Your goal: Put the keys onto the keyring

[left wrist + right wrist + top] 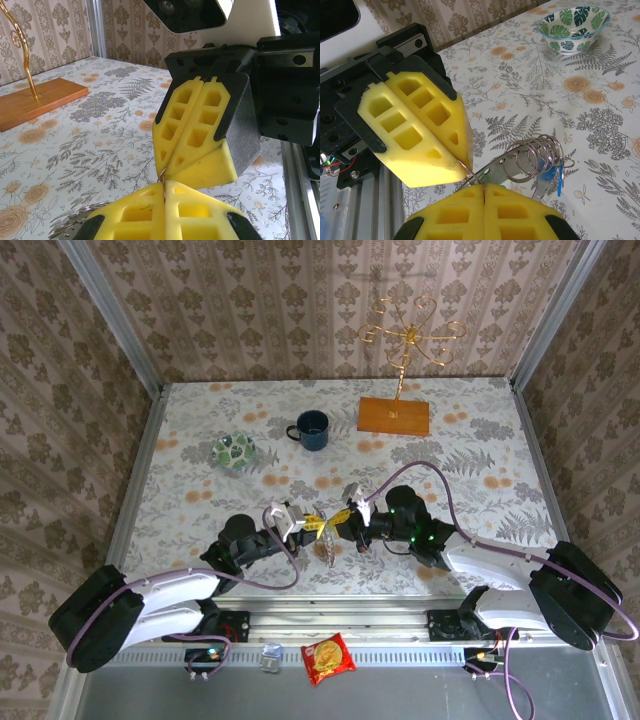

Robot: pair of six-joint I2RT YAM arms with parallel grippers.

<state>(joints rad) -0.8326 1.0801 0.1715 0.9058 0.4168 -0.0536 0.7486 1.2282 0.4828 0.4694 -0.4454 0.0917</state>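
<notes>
Left end effector (164,186): clamped on the keyring (535,155) wire.
Right end effector (484,187): clamped on the same wire, tips touching.
Blue key (547,175): against the coils.

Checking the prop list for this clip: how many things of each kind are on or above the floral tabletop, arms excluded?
Dark blue mug: 1
Green leaf-patterned bowl: 1
Gold wire stand on wooden base: 1
Coiled silver metal keyring: 1
Small blue-headed key: 1
Total: 5
</notes>
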